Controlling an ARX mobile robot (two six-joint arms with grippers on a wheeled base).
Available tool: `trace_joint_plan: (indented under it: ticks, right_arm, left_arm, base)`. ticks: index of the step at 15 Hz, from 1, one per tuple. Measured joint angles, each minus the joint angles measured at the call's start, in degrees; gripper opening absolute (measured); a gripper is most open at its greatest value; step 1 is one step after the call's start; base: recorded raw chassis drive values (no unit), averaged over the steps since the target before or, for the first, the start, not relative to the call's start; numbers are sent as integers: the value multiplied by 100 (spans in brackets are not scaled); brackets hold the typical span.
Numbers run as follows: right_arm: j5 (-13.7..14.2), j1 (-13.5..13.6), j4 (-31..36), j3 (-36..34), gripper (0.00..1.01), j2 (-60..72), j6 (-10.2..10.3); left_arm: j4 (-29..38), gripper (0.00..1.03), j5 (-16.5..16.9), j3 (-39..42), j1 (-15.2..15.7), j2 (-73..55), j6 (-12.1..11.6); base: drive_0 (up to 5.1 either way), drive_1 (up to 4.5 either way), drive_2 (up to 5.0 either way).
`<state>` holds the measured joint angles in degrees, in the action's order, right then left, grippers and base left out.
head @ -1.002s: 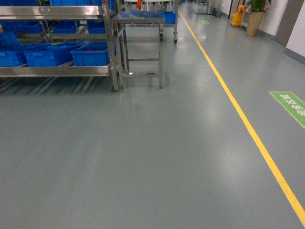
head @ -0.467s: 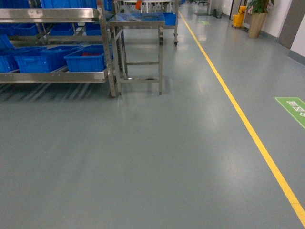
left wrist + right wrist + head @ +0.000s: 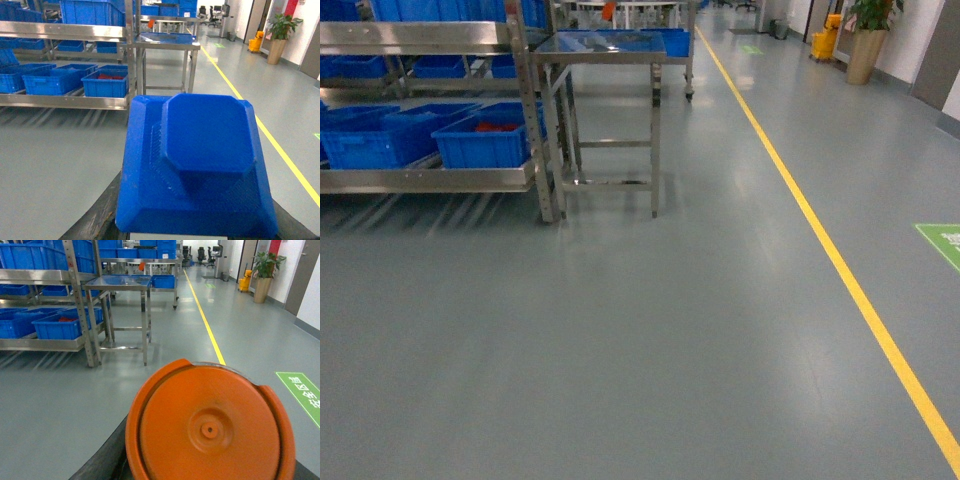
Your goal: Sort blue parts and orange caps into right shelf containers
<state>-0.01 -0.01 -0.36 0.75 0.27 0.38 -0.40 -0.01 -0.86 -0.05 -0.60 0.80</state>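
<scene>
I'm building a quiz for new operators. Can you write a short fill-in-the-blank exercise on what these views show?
1. The cap filling the right wrist view is ____ in colour.
2. The line painted along the floor is ____.
3. The crates on the steel rack are ____ in colour.
4. The potted plant stands on the ____ side of the head view.

Missing words: orange; yellow; blue; right
</scene>
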Motion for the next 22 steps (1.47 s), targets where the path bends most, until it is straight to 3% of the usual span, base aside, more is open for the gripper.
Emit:
trace_joint_plan:
  ticks: [22]
  right_arm:
    - [0,0,4,0,45,0,0]
  left_arm:
    - [15,44,-7,0,0,0,0]
  base:
    - [-1,431,-433]
